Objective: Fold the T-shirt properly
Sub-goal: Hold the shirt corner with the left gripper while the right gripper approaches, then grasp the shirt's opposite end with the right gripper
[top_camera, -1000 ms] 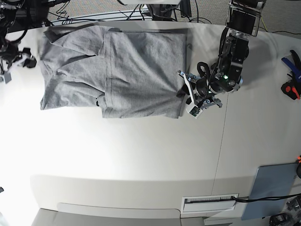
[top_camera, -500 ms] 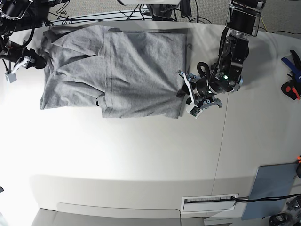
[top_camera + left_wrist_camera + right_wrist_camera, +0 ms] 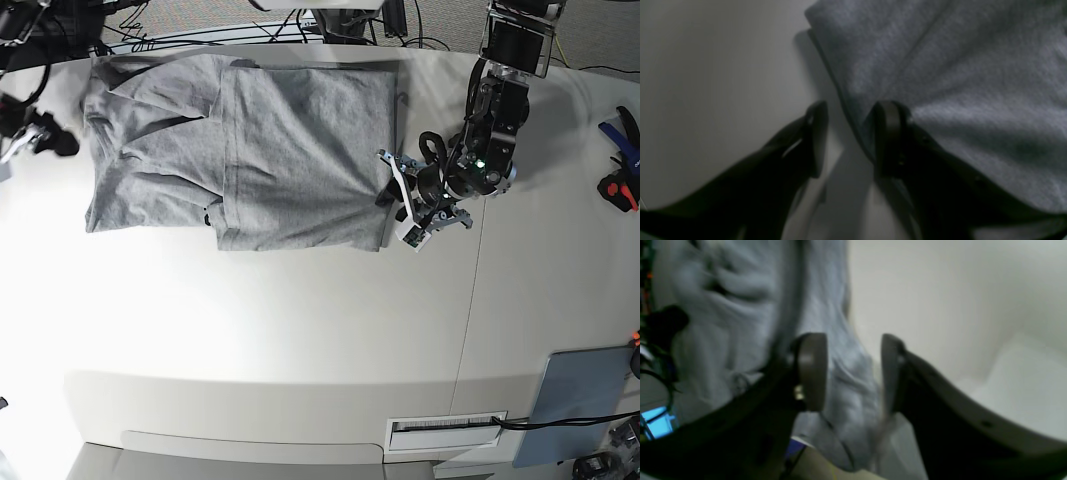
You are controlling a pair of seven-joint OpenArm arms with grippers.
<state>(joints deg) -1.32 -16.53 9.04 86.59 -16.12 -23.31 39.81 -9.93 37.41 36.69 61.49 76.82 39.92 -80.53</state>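
Left fingers (image 3: 887, 133) straddling T-shirt (image 3: 260, 150) edge

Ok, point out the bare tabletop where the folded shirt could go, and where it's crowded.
Widest bare patch: the table below the T-shirt, down to the labelled slot. Another lies right of the seam, between the left hand and the grey pad. Crowded: the shirt's right edge by that hand, the far right tools, and the left edge near the right hand.

Matt heather-grey knit cloth T-shirt (image 3: 260, 150); smooth, faintly glossy white table (image 3: 300, 330).
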